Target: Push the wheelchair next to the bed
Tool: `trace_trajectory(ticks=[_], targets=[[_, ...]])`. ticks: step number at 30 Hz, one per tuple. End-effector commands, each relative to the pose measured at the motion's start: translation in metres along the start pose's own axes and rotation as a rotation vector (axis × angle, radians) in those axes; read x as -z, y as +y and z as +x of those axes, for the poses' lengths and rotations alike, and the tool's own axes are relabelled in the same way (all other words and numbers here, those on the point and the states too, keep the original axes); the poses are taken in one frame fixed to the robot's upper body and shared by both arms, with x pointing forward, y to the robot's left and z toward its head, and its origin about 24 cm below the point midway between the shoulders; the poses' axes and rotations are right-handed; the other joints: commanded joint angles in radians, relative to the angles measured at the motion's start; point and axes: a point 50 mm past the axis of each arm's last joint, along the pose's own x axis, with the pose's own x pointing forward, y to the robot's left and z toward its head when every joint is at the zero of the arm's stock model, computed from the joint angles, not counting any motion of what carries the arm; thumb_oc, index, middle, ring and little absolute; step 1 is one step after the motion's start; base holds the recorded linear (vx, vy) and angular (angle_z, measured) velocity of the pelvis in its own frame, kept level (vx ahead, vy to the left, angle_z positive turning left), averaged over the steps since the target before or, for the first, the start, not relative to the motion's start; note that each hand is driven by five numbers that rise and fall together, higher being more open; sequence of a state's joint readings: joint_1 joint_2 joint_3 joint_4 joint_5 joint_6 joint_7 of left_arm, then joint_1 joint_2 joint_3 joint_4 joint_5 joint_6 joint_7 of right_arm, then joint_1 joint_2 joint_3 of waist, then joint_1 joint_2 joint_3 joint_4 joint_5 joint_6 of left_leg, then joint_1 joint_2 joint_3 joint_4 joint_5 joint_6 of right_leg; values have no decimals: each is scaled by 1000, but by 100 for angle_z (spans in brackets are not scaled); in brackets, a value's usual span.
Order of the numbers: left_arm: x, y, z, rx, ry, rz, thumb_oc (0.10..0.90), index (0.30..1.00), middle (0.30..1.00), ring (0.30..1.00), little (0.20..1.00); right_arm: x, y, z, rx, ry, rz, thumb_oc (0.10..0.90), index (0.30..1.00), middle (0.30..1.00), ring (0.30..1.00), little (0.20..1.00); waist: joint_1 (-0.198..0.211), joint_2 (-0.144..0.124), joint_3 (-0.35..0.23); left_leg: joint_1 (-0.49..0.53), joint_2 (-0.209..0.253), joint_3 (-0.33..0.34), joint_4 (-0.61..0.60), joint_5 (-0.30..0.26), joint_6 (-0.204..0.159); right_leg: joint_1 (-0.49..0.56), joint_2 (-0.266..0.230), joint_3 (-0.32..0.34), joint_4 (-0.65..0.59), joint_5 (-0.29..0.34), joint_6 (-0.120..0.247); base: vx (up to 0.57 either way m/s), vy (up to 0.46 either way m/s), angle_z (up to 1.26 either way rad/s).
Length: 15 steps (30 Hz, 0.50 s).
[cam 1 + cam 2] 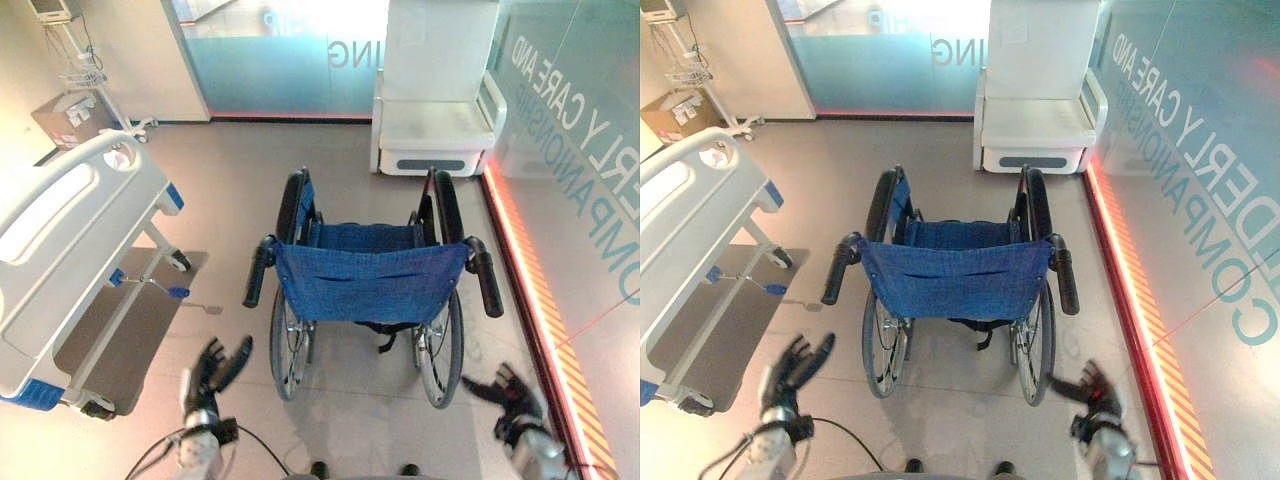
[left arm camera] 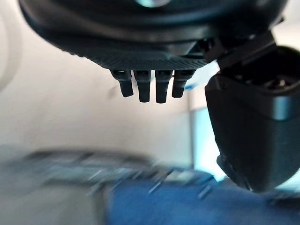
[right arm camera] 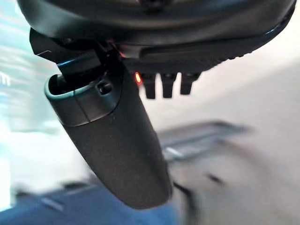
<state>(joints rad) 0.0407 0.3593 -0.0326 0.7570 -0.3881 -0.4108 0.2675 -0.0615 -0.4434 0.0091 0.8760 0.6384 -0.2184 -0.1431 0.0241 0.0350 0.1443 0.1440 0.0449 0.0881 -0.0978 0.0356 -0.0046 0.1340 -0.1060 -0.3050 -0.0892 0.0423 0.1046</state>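
A wheelchair [image 1: 372, 282] with a blue cloth seat and backrest stands in the middle of the floor, its back towards me. Two black push handles stick out, the left handle [image 1: 258, 272] and the right handle [image 1: 486, 277]. A hospital bed [image 1: 70, 215] with a white footboard stands at the left, apart from the wheelchair. My left hand [image 1: 213, 372] is open below the left handle, not touching it. My right hand [image 1: 507, 390] is open below the right handle, also free. In the wrist views the left hand [image 2: 253, 117] and the right hand [image 3: 117, 140] hold nothing.
A white seat unit [image 1: 437, 120] stands behind the wheelchair against a frosted glass wall. An orange striped line [image 1: 540, 290] runs along the floor at the right. A grey shadow lies under the bed, and a cardboard box [image 1: 68, 118] stands at the far left.
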Motion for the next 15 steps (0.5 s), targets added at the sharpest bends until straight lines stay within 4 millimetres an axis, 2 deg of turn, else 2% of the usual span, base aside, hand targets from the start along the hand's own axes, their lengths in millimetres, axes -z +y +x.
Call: trace_trajectory(ticks=[1,2,3,4,5,6,8,9,10,15], targets=[[-72,-1,38,-41,-240,-35,800,900,900,900,900,-89,10,20,14,-295,93,800,900,900,900,900,12,-25,-27,10,-18,42,14,-72,9,-2,0,25,67,-72,-17,0,0,0],[-87,6,45,-67,-271,-36,800,900,900,900,900,-112,11,22,22,-359,103,800,900,900,900,900,9,-24,-31,11,-19,43,13,-73,8,-2,0,28,66,-72,-16,0,0,0],[-90,7,46,-72,-273,-38,800,900,900,900,900,-116,11,22,21,-368,107,800,900,900,900,900,8,-24,-31,11,-19,43,13,-73,8,-3,-1,29,66,-73,-16,-3,34,0],[-105,13,51,-104,-314,-40,800,900,900,900,900,-137,15,22,22,-428,119,800,900,900,900,900,4,-23,-35,11,-19,43,12,-73,7,-4,0,33,66,-72,-16,-3,30,-1],[-113,15,53,-119,-340,-43,800,900,900,900,900,-147,17,21,21,-465,118,800,900,900,900,900,2,-23,-35,11,-19,44,12,-74,6,-4,-1,34,66,-73,-16,-5,37,-1],[-128,16,56,-136,-383,-55,800,900,900,900,900,-165,24,18,8,-517,119,800,900,900,900,900,-2,-22,-37,10,-19,45,13,-74,5,-5,-2,36,65,-73,-15,0,0,0],[-143,15,57,-130,-436,-80,800,900,900,900,900,-181,33,13,-15,-581,113,800,900,900,900,900,-6,-22,-36,8,-20,46,15,-76,5,-6,-2,40,66,-74,-14,0,0,0],[-159,11,57,-109,-497,-91,800,900,900,900,900,-196,41,6,-42,-644,115,800,900,900,900,900,-9,-22,-35,6,-20,45,15,-75,4,-8,-2,42,65,-74,-14,0,0,0],[-162,10,56,-103,-514,-95,800,900,900,900,900,-200,43,4,-49,-661,115,800,900,900,900,900,-10,-22,-35,6,-20,44,15,-75,4,-8,-2,43,65,-75,-14,0,0,0],[-213,-4,45,38,-721,-145,800,900,900,900,900,-236,64,-23,-136,-864,152,800,900,900,900,900,-15,-21,-35,-8,-19,42,15,-75,4,-18,1,53,60,-74,-12,-34,-13,5]])
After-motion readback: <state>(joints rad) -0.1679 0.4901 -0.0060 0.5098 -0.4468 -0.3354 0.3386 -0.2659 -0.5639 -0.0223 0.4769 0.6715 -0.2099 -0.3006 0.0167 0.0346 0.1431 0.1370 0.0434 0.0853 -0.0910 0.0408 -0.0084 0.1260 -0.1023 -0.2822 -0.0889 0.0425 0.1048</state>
